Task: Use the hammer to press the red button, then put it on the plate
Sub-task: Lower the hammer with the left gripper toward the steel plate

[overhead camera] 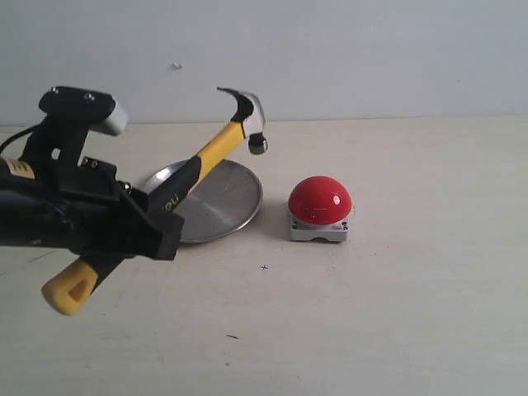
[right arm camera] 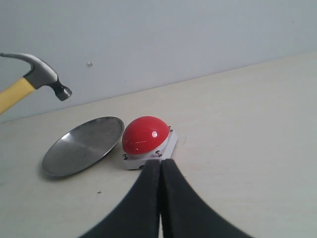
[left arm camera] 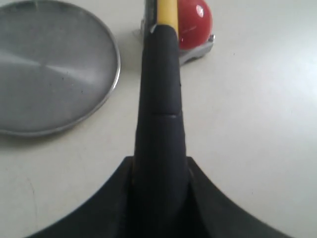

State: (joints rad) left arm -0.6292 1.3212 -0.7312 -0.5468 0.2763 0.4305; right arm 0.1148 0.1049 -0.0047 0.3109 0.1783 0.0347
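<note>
My left gripper (overhead camera: 144, 221) is shut on the black grip of the hammer (overhead camera: 216, 146) and holds it in the air, tilted up to the right. Its dark steel head (overhead camera: 252, 120) hangs over the far right edge of the silver plate (overhead camera: 227, 206), left of the red button (overhead camera: 320, 200) and above it. In the left wrist view the hammer handle (left arm camera: 161, 99) runs between the jaws toward the red button (left arm camera: 195, 22). My right gripper (right arm camera: 160, 166) is shut with nothing in it, well above the table just short of the red button (right arm camera: 145, 134).
The beige table (overhead camera: 412, 297) runs to a pale wall at the back. The plate (right arm camera: 84, 145) lies just left of the button. The hammer's yellow looped end (overhead camera: 73, 289) sticks out below my left gripper.
</note>
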